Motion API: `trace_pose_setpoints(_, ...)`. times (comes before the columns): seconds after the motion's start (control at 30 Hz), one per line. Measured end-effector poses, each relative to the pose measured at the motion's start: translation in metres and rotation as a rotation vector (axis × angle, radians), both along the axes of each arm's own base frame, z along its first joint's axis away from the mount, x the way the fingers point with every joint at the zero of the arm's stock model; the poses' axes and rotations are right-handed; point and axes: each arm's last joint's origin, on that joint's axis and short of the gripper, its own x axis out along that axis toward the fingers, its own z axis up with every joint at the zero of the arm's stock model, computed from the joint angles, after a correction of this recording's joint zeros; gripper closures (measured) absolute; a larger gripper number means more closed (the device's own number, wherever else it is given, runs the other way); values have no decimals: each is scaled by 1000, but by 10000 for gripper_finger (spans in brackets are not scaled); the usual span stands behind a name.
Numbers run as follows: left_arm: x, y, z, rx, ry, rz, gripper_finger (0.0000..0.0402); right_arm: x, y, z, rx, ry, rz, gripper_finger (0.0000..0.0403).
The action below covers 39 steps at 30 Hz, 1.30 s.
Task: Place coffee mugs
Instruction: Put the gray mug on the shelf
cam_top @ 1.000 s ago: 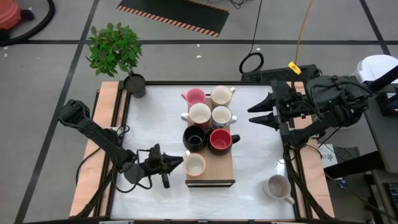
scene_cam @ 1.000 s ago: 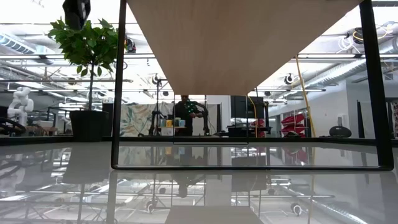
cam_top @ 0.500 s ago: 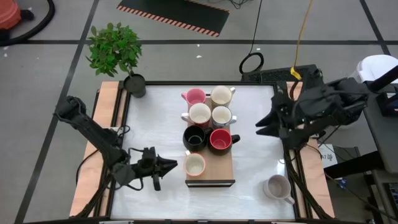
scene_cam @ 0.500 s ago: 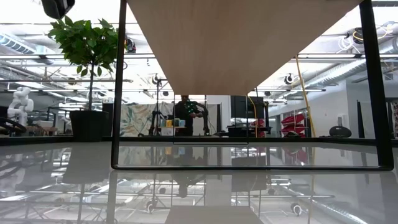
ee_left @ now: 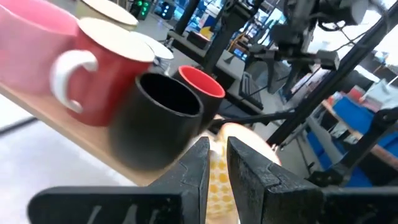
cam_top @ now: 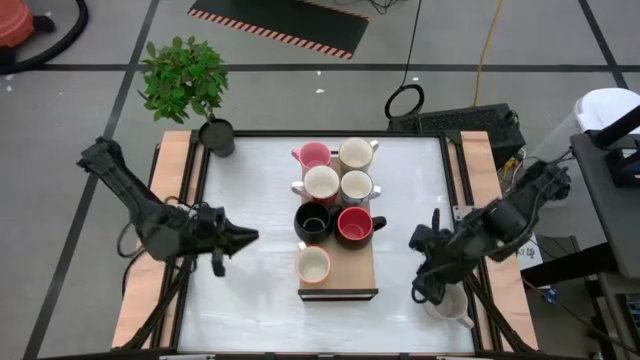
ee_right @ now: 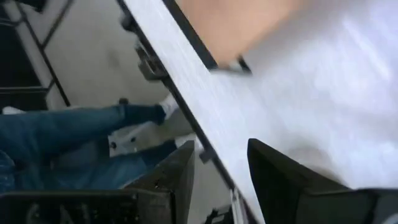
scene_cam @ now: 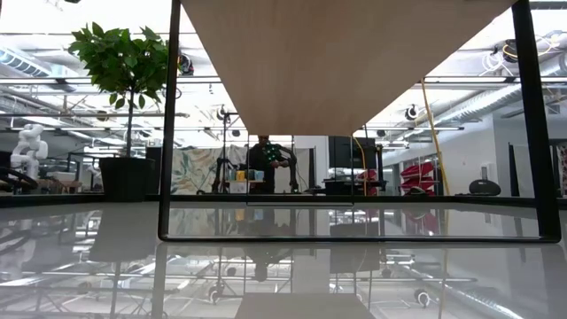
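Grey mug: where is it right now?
High view: the grey mug sits off the wooden board, at the table's near right corner, just under the right gripper.
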Motion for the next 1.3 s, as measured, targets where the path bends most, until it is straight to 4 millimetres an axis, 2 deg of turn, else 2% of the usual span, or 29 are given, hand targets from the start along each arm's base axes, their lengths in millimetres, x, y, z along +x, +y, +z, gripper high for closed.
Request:
trace_pose_setpoints(0.17,-19,19,7,56,26,-10,341,-7,28,-27,55,76,-16,266)
trace_pose_setpoints(0.33,-31,30,8,64,46,-35,341,-22,49,-40,118,153,-92,266)
trace_pose_setpoints(0.57,-34,32,7,78,70,-57,341,-53,69,-57,214,487,-297,266)
trace_pose_setpoints(0.73,-35,33,2,114,109,-58,341,-60,76,-69,221,580,-320,252)
trace_pose_setpoints(0.87,-36,33,-1,130,137,-91,341,-61,76,-84,193,629,-301,223)
trace_pose_setpoints(1.1,-36,30,-1,91,146,-163,341,-65,74,-120,100,677,-244,164)
trace_pose_setpoints(1.3,-34,32,-1,88,148,-155,341,-65,78,-158,126,665,-142,145)
